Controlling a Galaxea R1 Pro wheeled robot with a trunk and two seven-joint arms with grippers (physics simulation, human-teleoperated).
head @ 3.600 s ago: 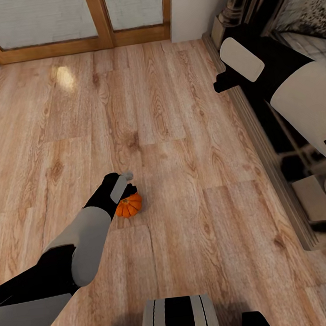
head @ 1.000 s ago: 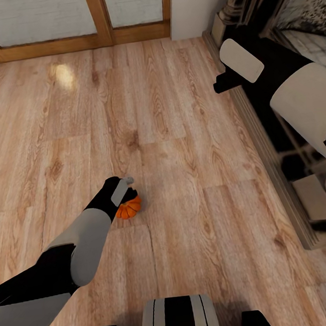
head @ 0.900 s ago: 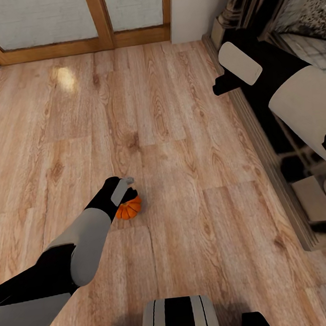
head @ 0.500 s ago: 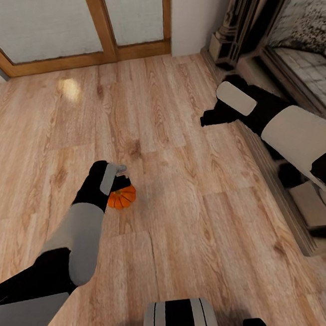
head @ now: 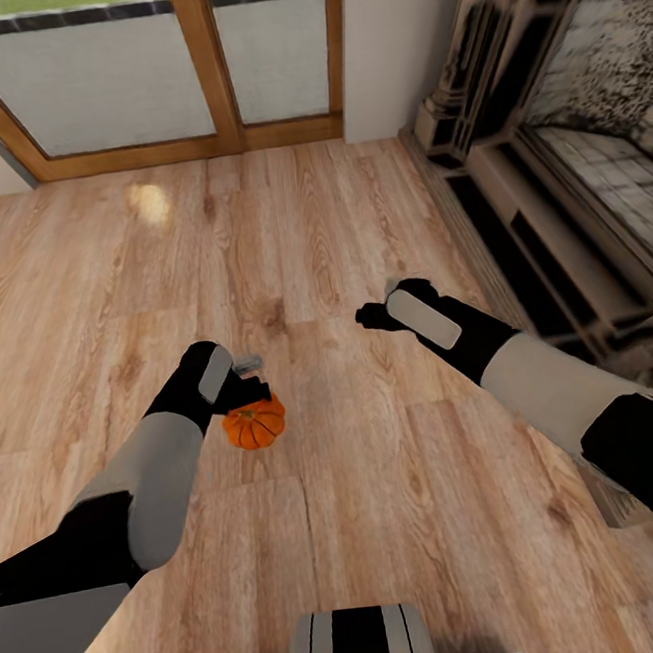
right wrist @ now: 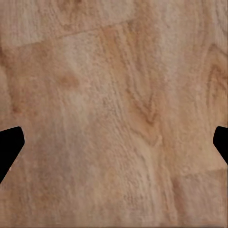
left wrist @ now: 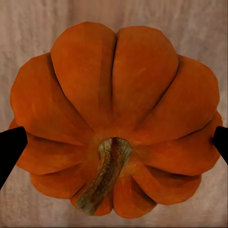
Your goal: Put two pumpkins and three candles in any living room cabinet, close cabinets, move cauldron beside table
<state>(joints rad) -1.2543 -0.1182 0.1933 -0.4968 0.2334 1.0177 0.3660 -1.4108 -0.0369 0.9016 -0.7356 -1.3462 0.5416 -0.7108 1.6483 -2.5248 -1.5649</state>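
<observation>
The left gripper [head: 248, 387] clamps a pumpkin [head: 253, 425] — stem up [left wrist: 105, 175] — above the plank floor [head: 383, 481]. The right gripper [head: 373, 313] hangs with fingertips spread wide, empty, near the stone fireplace [head: 549, 142].

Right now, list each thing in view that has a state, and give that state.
pumpkin: held between the left claw's fingertips, stem towards the wrist camera.
left claw: shut on the pumpkin.
right claw: open, nothing between its fingertips, plank floor beyond.
glass doors: closed.
</observation>
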